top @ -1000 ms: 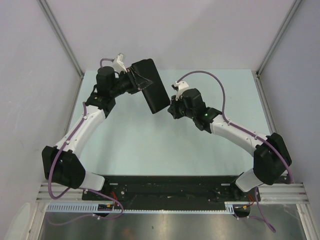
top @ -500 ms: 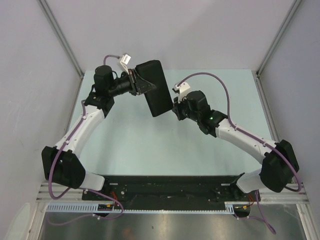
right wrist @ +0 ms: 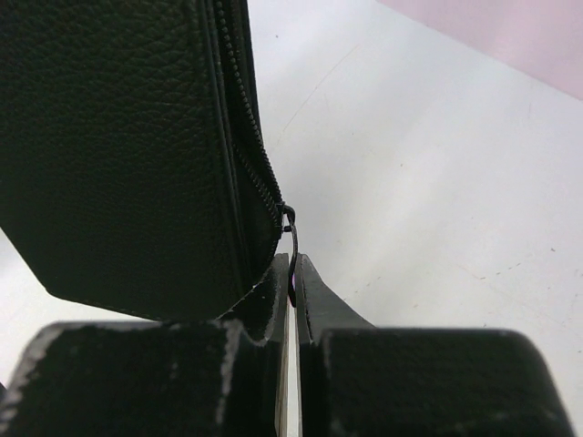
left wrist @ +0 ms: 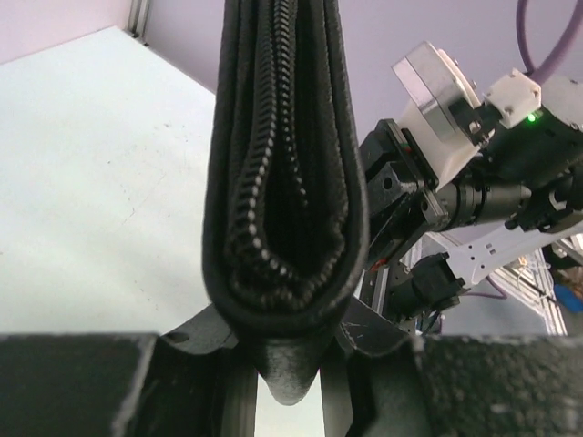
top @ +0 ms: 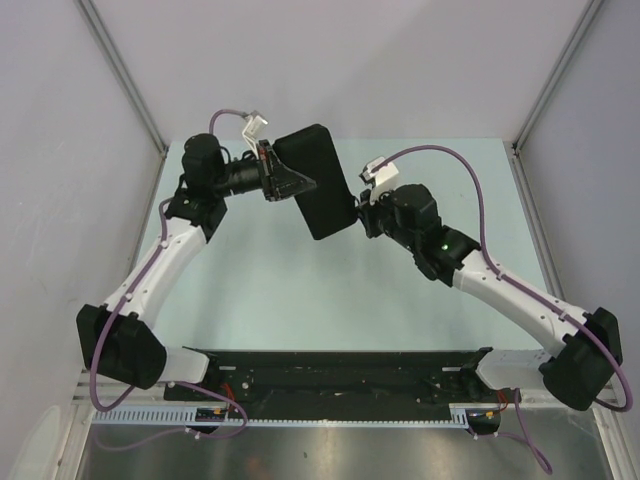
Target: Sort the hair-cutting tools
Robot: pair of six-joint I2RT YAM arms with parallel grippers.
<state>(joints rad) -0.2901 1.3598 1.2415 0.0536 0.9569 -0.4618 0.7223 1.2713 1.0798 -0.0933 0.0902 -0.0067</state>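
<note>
left gripper (top: pixel 293 183) clamps the black case (top: pixel 325 195) near the table's (top: pixel 260 285) far edge; right gripper (right wrist: pixel 291 287) pinches its zipper pull (right wrist: pixel 293 238). a skewed tug could wrench the case loose.

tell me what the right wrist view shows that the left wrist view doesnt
Only the right wrist view: the zip pull pinched in the right hand, and the grained broad side of the case. Only the left wrist view: the case seen end-on, clamped by the left hand, its zip running round the rounded end, with the right arm beyond it. Both: the black case and the pale table.
</note>
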